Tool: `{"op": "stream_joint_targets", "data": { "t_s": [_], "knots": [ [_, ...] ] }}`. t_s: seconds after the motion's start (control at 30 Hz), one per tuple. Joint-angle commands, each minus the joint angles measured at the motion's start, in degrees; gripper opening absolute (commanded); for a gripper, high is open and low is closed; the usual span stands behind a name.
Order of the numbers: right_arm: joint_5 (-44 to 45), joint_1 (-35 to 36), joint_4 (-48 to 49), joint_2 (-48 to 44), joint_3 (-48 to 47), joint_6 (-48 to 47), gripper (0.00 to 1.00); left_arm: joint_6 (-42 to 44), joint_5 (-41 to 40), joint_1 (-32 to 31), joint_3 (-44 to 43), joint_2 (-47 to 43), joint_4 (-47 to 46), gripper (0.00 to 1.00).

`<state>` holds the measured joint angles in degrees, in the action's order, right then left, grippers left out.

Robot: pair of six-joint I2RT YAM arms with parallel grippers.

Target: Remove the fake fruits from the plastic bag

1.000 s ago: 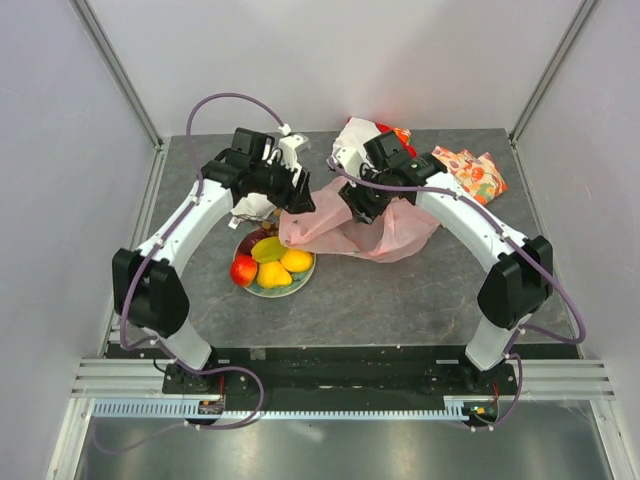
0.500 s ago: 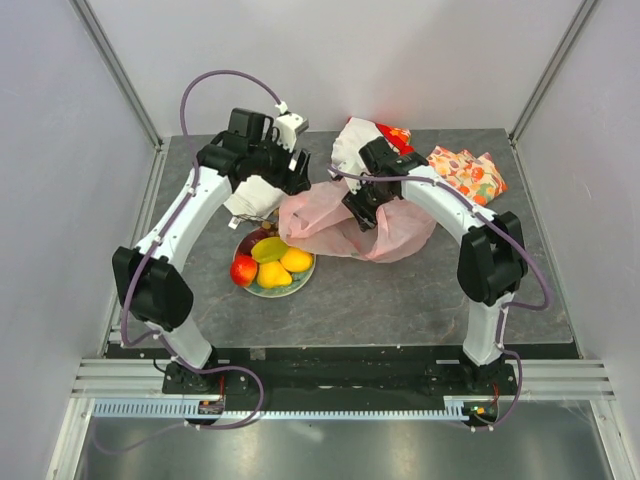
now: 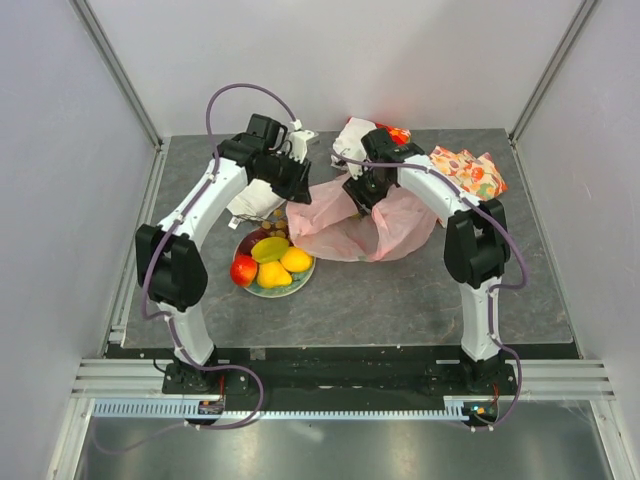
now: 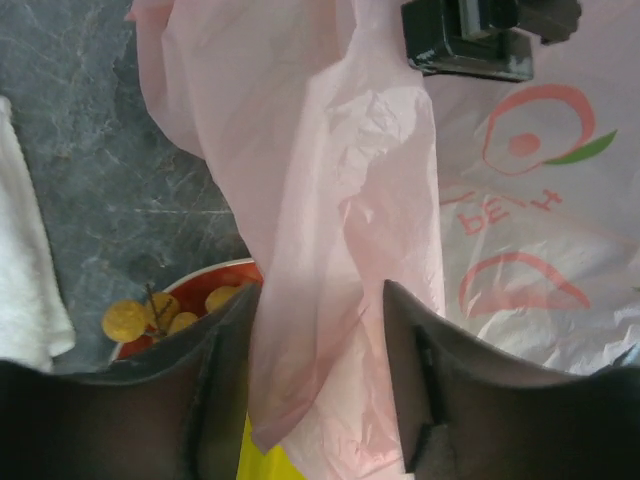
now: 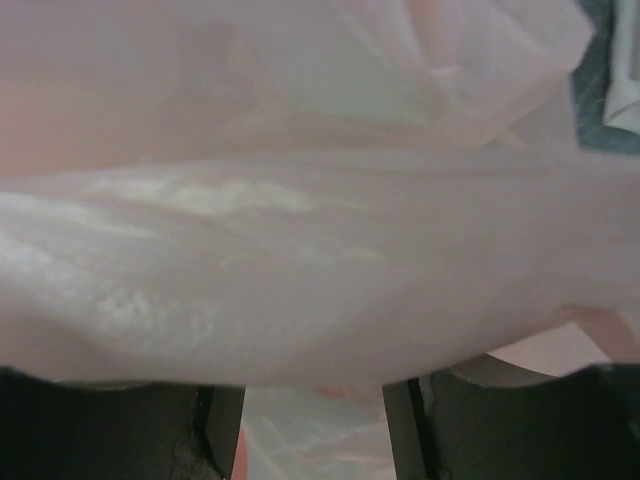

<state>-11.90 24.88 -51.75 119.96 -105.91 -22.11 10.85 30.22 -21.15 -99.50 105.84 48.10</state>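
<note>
Film from the plastic bag (image 3: 385, 232) crosses both of your wrist views, so take the layout from overhead. The pale pink bag lies spread on the grey table (image 3: 400, 300) between the two arms, its left edge just beside the plate (image 3: 308, 273). The fake fruits (image 3: 270, 262) sit heaped on that plate, outside the bag, with a red-yellow apple (image 3: 243, 270) at the near left. Your left gripper (image 3: 297, 187) hangs over the bag's left edge and your right gripper (image 3: 360, 196) over its far middle, but from up there you cannot read either set of jaws. The left wrist camera settles its own: the two fingers (image 4: 215, 400) stand apart, with a fold of pink film hanging in the gap, its corner free. That view also gives you the red and green print on the bag, small yellow-brown grapes (image 4: 150, 318) by the plate's red rim, and the white cloth (image 4: 25, 280) at the left edge. The right wrist camera shows only film draped across the view and the roots of its fingers (image 5: 425, 435) set apart. The tips are hidden, so you cannot tell whether they pinch the bag. Only the overhead view shows the orange-patterned cloth (image 3: 468, 170) at the far right.
</note>
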Motion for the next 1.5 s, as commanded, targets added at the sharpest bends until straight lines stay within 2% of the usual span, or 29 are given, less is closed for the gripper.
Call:
{"op": "stream_joint_targets", "data": {
  "t_s": [0.0, 0.17, 0.3, 0.33, 0.53, 0.67, 0.77, 0.9, 1.1, 1.2, 1.47],
  "knots": [
    [4.51, -1.33, 9.61, 1.77, -3.78, 3.99, 0.59, -1.18, -2.17, -0.3, -6.12, 2.96, 0.07, 0.02],
    [4.08, -2.47, 19.03, 0.28, -3.69, 5.94, 0.63, -5.3, -5.52, -0.21, -9.4, 1.4, -7.64, 0.02],
    [1.71, -2.73, 21.16, -2.54, -1.76, 5.32, 0.65, -8.56, -8.15, -0.3, -1.95, -5.02, -22.83, 0.02],
    [-0.47, -2.56, 21.16, -3.24, -1.06, 4.8, 0.66, -9.18, -9.29, -0.3, -1.05, -5.81, -23.92, 0.02],
    [-10.93, -2.73, 19.41, -10.79, 7.81, -3.02, 0.64, -12.26, -8.77, -0.3, 0.71, -5.39, -22.78, 0.02],
    [-18.67, -2.12, 10.73, -12.12, 6.6, -9.17, 0.58, -14.8, -10.97, -0.3, 0.45, -4.33, -24.01, 0.02],
    [-18.25, -1.42, 7.2, -9.94, 5.1, -12.34, 0.53, -15.94, -10.71, -0.39, -0.34, -3.89, -24.89, 0.02],
    [-14.92, -0.98, 7.01, -5.28, 2.82, -15.15, 0.54, -16.21, -10.7, -0.3, -0.43, -3.8, -24.81, 0.02],
    [-13.23, -1.15, 8.15, 1.15, -1.67, -22.53, 0.68, -15.77, -11.94, -0.3, 1.33, -4.77, -24.28, 0.02],
    [-12.36, -1.07, 8.59, 3.34, -2.37, -27.45, 0.79, -16.13, -11.15, -0.21, 2.56, -5.12, -24.19, 0.02],
    [-10.07, -1.15, 7.88, 10.64, -8.96, -33.35, 0.85, -15.6, -9.21, -0.04, 2.65, -4.68, -23.66, 0.02]
  ]
}}
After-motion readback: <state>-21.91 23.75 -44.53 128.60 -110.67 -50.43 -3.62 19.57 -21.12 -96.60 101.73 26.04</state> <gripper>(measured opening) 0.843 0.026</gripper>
